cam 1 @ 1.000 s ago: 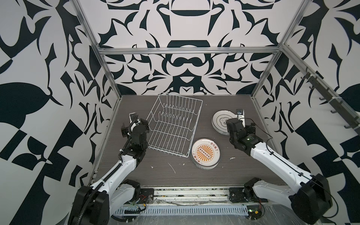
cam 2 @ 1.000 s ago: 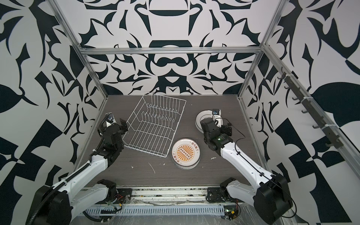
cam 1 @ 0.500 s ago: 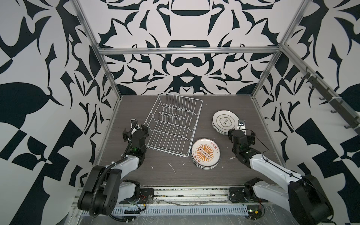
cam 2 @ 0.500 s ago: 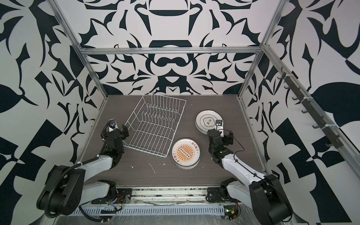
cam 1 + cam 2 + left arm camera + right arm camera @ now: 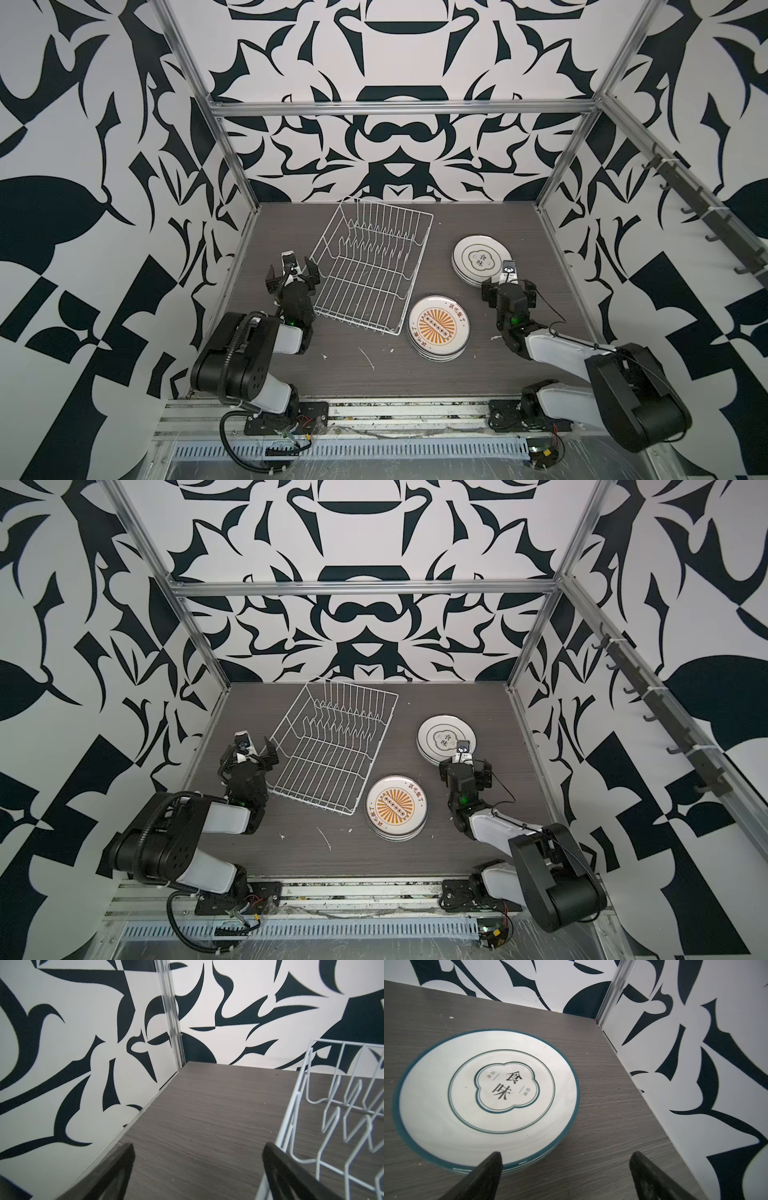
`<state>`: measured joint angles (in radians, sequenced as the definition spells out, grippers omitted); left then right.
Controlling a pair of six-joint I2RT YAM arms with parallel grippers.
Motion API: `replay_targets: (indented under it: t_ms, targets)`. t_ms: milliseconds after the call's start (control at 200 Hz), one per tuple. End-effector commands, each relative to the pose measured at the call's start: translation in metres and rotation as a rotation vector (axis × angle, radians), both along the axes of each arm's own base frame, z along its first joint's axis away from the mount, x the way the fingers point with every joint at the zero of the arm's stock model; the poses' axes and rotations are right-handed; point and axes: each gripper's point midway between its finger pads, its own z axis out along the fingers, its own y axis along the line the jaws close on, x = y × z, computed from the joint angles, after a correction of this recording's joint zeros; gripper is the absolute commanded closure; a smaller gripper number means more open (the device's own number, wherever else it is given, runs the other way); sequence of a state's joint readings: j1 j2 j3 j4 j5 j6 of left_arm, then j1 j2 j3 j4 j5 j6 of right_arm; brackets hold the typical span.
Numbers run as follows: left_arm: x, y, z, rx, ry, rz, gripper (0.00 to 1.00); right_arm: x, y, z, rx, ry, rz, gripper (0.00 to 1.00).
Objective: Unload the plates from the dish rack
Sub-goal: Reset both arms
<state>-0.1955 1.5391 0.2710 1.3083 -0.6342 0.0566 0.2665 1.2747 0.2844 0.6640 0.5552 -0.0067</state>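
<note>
The dark wood-grain bench [image 5: 478, 374] fills the floor of the patterned enclosure. The white wire dish rack [image 5: 370, 270] [image 5: 332, 750] sits left of the bench's middle, reaching toward the back edge. It is turned askew, so one corner points at the front edge. Its row of upright prongs shows in the left wrist view [image 5: 332, 1115].

All the plates in view lie flat on the bench outside the rack, in two stacks. The sunburst stack [image 5: 439, 328] [image 5: 397, 807] is just beside the rack's front corner, toward the front edge. Its top plate bears an orange rayed emblem and red characters. The cloud-emblem stack [image 5: 481, 259] [image 5: 446, 737] lies farther back, toward the right edge. Its top plate [image 5: 485, 1095] has a teal rim and black characters.

The left claw [image 5: 292, 272] [image 5: 249, 754] [image 5: 198, 1147] is spread wide with nothing in it, near the left edge. One finger is right against the rack's left corner; whether it touches cannot be told.

The right claw [image 5: 508, 286] [image 5: 465, 766] [image 5: 565, 1155] is likewise spread wide and empty. It sits at the near rim of the cloud-emblem stack, apart from it.

A few white specks [image 5: 368, 357] dot the bench near the front edge.
</note>
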Motion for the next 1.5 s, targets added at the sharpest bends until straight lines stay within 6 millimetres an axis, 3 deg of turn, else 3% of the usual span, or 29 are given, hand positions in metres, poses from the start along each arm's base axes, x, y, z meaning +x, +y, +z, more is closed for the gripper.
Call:
replay_targets:
  t_ms: [0,225,385,550,685,795,1495]
  targets:
    - [-0.009,0.001,-0.028,0.022,0.082,-0.014,0.01,0.013,0.003,0.019,0.030,-0.113,0.038,0.00]
    - [-0.007,-0.005,-0.029,0.026,0.091,-0.060,0.01,0.024,0.011,0.010,0.042,-0.132,0.096,0.00]
    - [-0.007,-0.013,-0.031,0.034,0.094,-0.110,0.01,0.025,0.010,-0.011,0.051,-0.120,0.095,0.00]
    - [-0.008,-0.015,-0.032,0.030,0.090,-0.131,0.01,0.027,0.016,-0.011,0.048,-0.123,0.135,0.00]
    - [-0.011,0.005,-0.042,-0.056,0.095,-0.077,0.01,0.036,0.012,-0.013,0.032,-0.091,0.108,0.00]
    - [-0.007,0.006,-0.041,-0.029,0.068,-0.082,0.01,0.037,-0.002,-0.014,0.039,-0.081,0.022,0.00]
    - [0.012,0.022,-0.052,-0.104,0.190,-0.023,0.01,0.036,-0.002,-0.013,0.038,-0.082,0.018,0.00]
